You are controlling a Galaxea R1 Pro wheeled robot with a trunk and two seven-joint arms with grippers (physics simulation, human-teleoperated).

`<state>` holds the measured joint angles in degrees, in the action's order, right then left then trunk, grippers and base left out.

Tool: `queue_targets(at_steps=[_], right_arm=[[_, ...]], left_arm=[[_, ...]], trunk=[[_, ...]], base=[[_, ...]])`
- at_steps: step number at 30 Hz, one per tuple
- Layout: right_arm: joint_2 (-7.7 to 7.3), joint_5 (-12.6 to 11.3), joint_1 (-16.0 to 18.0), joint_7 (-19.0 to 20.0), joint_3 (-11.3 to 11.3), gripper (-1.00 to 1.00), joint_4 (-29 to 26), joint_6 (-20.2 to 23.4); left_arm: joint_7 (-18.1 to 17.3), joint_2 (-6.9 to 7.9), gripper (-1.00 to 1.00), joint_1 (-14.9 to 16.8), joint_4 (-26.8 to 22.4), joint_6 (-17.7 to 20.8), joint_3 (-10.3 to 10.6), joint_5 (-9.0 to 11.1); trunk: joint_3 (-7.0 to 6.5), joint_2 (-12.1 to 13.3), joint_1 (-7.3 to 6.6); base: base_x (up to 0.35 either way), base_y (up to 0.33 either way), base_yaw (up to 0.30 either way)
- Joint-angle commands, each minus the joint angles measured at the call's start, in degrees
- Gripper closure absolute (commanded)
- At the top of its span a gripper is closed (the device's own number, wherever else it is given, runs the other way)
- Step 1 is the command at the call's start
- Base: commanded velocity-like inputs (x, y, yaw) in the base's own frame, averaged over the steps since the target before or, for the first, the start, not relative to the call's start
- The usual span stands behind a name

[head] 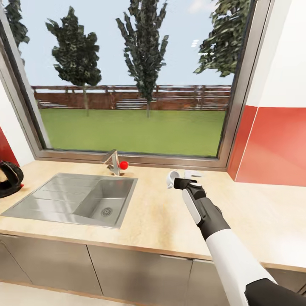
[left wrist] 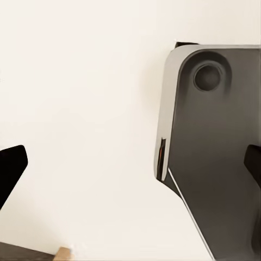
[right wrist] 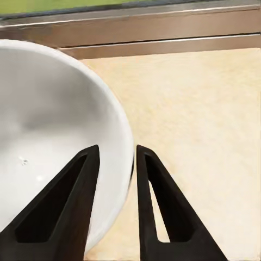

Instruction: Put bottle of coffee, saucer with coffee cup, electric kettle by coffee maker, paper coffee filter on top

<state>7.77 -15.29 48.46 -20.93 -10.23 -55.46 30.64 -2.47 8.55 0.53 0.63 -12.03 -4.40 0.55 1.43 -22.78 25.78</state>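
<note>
Three views give different parts of one counter scene. At the far left of the head view, a black rounded object sits on the counter at the picture's edge; too little shows to tell what it is. Next comes the steel sink, set into the counter with its basin and drain at its right half, and behind it the tap with a red knob, under the window. Right of the sink, the right arm reaches forward over the counter, and the right gripper is at a white coffee cup, held near the window sill. A red wall panel closes the scene at the right.

The right wrist view adds what the head view cannot: the cup seen from close, its rim passing between the two dark fingers, so the jaws stand narrow and pinch that rim, with bare counter beyond.

The left wrist view gives pale floor or wall, a grey moulded part, and the left gripper's black fingertips at the picture's opposite edges, jaws wide apart and holding nothing.
</note>
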Motion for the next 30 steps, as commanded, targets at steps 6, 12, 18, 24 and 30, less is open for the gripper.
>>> queue_targets(at_steps=[6, 12, 18, 24, 30], right_arm=[[0.02, -0.62, 0.06, -0.51, -0.21, 1.00, -0.03, 0.13], [0.62, -0.69, 0.06, -0.51, -0.22, 1.00, 0.07, 0.19], [0.67, -0.65, 0.06, -0.51, -0.22, 1.00, 0.09, 0.21], [0.67, -0.65, 0.06, -0.51, -0.22, 1.00, 0.09, 0.21], [0.67, -0.64, 0.06, -0.51, -0.22, 1.00, 0.09, 0.21]], left_arm=[[-0.26, -0.02, -1.00, 0.05, 0.07, -0.18, -0.43, 0.06], [-0.26, -0.02, -1.00, 0.06, -0.01, -0.18, -0.43, 0.06], [-0.26, -0.02, -1.00, 0.05, -0.02, -0.18, -0.43, 0.06], [-0.26, -0.04, -1.00, 0.04, -0.02, -0.18, -0.43, 0.06], [-0.26, -0.06, -1.00, 0.05, -0.02, -0.18, -0.45, 0.06]], trunk=[[0.14, -0.14, 0.00], [0.14, -0.14, 0.00], [0.14, -0.14, 0.00], [0.14, -0.14, 0.00], [0.14, -0.14, 0.00]], base=[[-0.336, 0.016, 0.279], [-0.293, 0.169, 0.279], [-0.173, 0.252, 0.279], [-0.022, 0.295, 0.279], [-0.001, 0.306, 0.279]])
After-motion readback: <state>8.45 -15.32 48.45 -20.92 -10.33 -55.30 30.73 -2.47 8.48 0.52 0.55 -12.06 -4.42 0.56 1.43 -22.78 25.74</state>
